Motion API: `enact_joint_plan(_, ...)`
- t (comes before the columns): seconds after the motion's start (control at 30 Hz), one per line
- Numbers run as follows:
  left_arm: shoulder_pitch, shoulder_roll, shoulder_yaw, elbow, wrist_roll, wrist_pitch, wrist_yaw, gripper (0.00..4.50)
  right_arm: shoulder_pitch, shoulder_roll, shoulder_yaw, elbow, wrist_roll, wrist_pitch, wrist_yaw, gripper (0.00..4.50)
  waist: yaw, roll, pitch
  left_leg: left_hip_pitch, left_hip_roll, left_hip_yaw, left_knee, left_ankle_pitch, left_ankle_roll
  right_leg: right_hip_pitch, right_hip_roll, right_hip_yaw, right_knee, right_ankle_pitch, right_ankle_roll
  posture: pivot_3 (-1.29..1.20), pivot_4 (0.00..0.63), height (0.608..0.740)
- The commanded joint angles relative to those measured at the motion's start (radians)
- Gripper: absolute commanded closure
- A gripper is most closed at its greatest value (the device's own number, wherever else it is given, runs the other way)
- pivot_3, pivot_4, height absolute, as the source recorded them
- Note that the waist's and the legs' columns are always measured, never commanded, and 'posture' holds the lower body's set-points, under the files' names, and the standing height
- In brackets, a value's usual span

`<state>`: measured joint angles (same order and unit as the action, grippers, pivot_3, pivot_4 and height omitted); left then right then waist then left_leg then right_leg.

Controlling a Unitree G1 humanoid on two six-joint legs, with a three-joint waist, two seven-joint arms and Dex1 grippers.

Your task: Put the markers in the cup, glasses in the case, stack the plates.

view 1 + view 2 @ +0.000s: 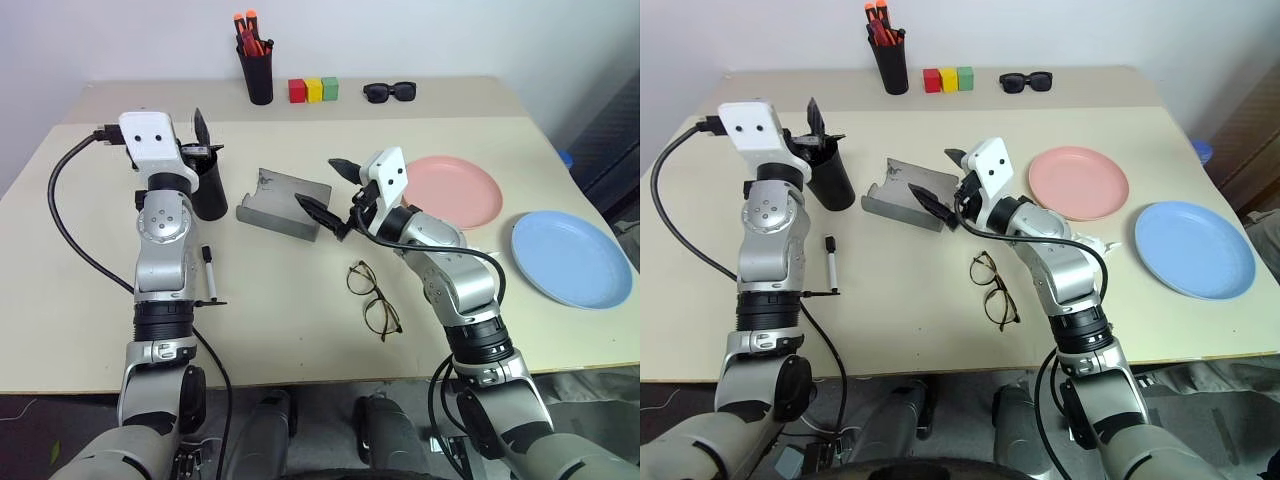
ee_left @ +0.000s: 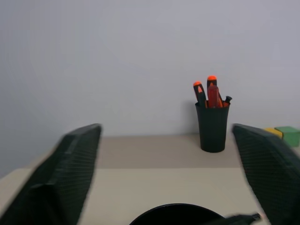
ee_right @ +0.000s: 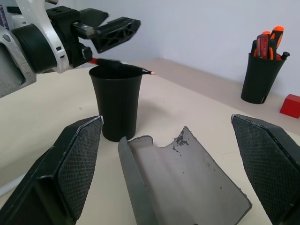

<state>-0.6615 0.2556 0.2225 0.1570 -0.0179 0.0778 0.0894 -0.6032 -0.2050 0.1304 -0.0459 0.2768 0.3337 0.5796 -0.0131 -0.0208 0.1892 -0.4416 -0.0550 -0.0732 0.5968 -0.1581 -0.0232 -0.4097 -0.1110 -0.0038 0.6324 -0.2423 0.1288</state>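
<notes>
My left gripper, jaws spread and empty, hovers over the cup; the black marker lies across its rim. My right gripper, wide open, faces the open case. White marker lies on the table.

This looks like a robotics lab set up for testing. A plain beige bench stands against a bare white wall. Small household props are laid out on it like a trial: behind the grey case, near the wall, stand a black pen holder, coloured blocks and sunglasses.
</notes>
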Motion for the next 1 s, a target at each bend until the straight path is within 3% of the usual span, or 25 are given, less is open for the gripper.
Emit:
enact_joint_plan(0.03, 0.006, 0.004, 0.015, -0.033, -0.002, -0.016, 0.014, 0.05, -0.021, 0.003, -0.005, -0.041, 0.003, -0.017, 0.007, 0.00, 0.000, 0.000, 0.000, 0.000, 0.000, 0.000, 0.000, 0.000, 0.000, 0.000, 0.000, 0.000, 0.000, 0.000, 0.000, 0.00, 0.150, 0.740)
enact_joint_plan(0.37, -0.008, 0.060, 0.013, -0.068, -0.040, 0.056, -0.053, 0.05, -0.023, 0.006, 0.001, -0.041, 0.001, -0.012, 0.010, 0.00, -0.001, 0.000, 0.000, 0.000, 0.000, 0.000, 0.000, 0.000, 0.000, 0.000, 0.000, 0.000, 0.000, 0.000, 0.000, 0.00, 0.150, 0.740)
enact_joint_plan(0.73, -0.051, 0.327, -0.024, -0.150, -0.124, 0.393, -0.390, 0.05, -0.038, 0.010, 0.002, -0.024, -0.002, -0.011, 0.010, 0.00, -0.005, 0.000, 0.000, 0.000, 0.000, -0.001, 0.000, 0.000, 0.000, 0.000, 0.001, 0.000, 0.000, 0.000, 0.000, 0.00, 0.150, 0.740)
enact_joint_plan(1.0, -0.184, 0.546, -0.174, -0.064, -0.124, 0.648, -0.662, 0.05, -0.048, 0.022, 0.006, 0.000, -0.011, -0.022, 0.008, 0.00, -0.004, 0.001, 0.001, 0.000, 0.001, -0.001, 0.000, 0.000, 0.000, 0.000, 0.002, 0.000, 0.000, 0.000, 0.000, 0.00, 0.150, 0.740)
